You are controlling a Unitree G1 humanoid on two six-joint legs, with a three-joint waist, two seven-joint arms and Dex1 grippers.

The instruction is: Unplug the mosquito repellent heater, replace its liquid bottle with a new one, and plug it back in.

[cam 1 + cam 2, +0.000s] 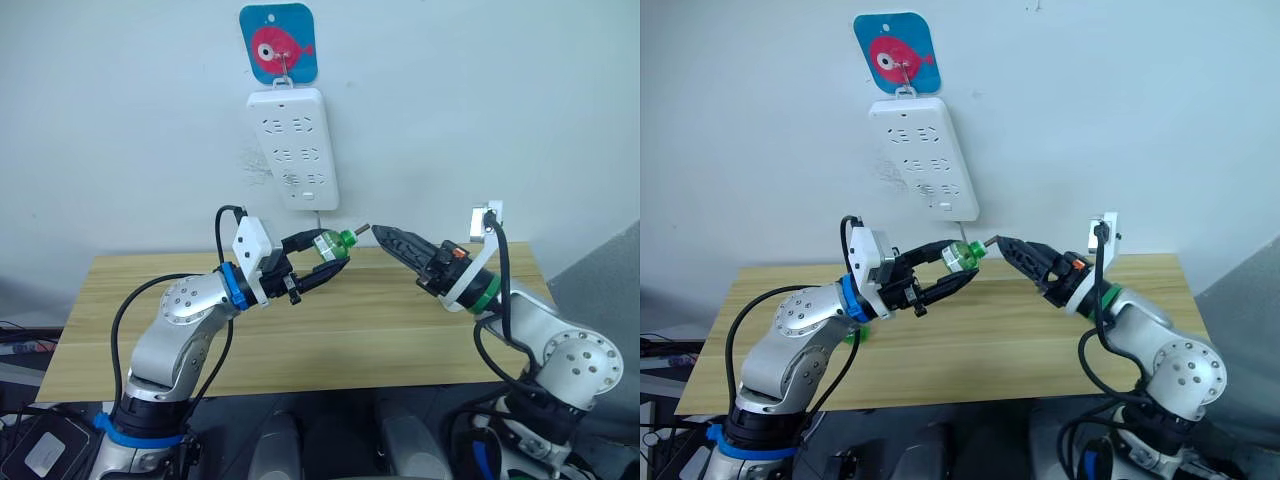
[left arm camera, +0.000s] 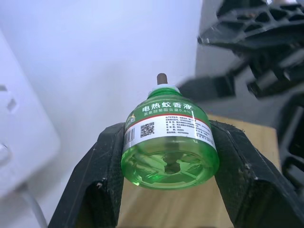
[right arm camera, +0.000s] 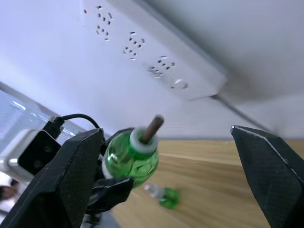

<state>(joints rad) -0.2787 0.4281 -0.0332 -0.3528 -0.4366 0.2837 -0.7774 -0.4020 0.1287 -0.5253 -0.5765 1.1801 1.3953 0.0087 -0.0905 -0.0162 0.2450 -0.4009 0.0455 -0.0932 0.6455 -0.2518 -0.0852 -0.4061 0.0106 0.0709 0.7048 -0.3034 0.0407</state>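
Above the wooden table [image 1: 400, 340], mid-frame, my two arms reach toward each other.

My left gripper [image 1: 322, 268] is clamped on a green liquid bottle [image 1: 330, 246], wick aimed at the right gripper [image 3: 166, 180], whose fingers gape wide just beside it, holding nothing. A second green bottle [image 3: 164, 195] lies on the table; a white power strip [image 1: 295, 147] hangs upper centre.

A lab-like test corner: bare wooden table [image 1: 330, 340], wall-hung power strip [image 1: 294, 145]
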